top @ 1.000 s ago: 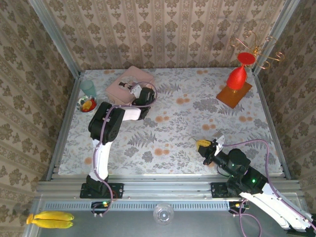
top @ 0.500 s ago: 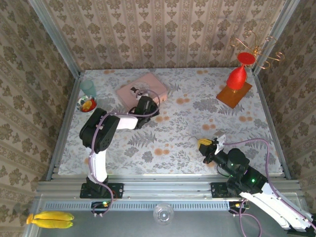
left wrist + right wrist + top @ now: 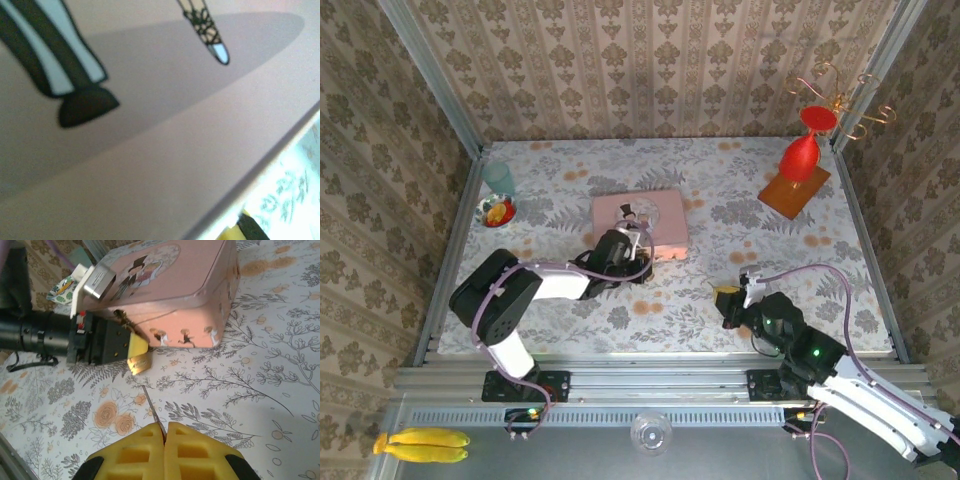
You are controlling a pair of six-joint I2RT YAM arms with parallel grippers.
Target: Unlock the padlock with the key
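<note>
Brass padlock (image 3: 139, 363) was pinched in the left gripper (image 3: 131, 344), just in front of the pink box (image 3: 175, 285) side wall. Farther out from the box, the right gripper (image 3: 164, 432) had its yellow fingers pressed together on the thin key (image 3: 151, 409). The key's tip was aimed at the lock, short of touching. Step in hand: lining up for insertion. Next move likely calls for matching the tip to the keyhole, which I could not make out.

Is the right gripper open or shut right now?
Shut: in the right wrist view the right gripper's yellow pads meet, pinching a thin metal key pointing toward the padlock.
</note>
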